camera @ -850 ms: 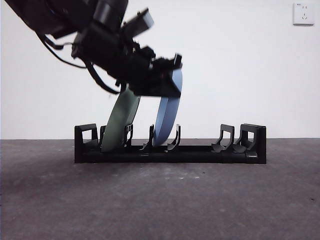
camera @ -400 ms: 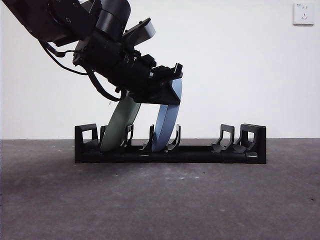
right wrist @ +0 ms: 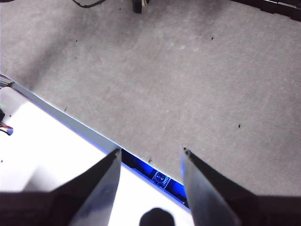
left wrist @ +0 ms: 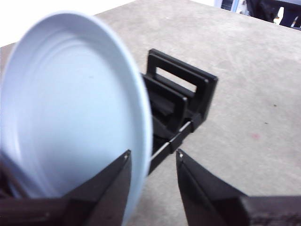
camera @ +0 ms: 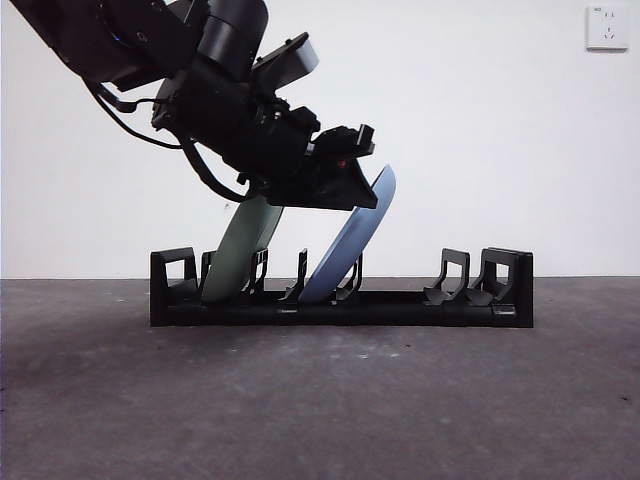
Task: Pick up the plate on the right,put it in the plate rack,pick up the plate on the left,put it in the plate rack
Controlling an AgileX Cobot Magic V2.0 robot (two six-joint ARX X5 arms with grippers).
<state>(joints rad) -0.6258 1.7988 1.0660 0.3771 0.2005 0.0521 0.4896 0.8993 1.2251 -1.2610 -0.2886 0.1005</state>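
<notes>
The plate rack (camera: 400, 305) stands across the middle of the table. A green plate (camera: 240, 250) leans in a slot near its left end. A pale blue plate (camera: 350, 245) sits in a middle slot, tilted well over to the right. My left gripper (camera: 365, 165) hovers at that plate's top rim. In the left wrist view the left gripper (left wrist: 154, 157) is open, with the blue plate (left wrist: 70, 103) beside one jaw and the rack's end piece (left wrist: 181, 101) beyond. My right gripper (right wrist: 150, 151) is open and empty over bare table, away from the rack.
The rack's right-hand slots (camera: 455, 280) hold nothing. A wall socket (camera: 606, 27) sits high on the white wall behind. Grey tabletop (camera: 320, 400) stretches in front of the rack. A white ledge (right wrist: 42, 136) lies under the right gripper.
The blue plate has tipped from nearly upright to a strong lean rightward. The left gripper's jaws have parted from it, and the arm has shifted slightly right.
</notes>
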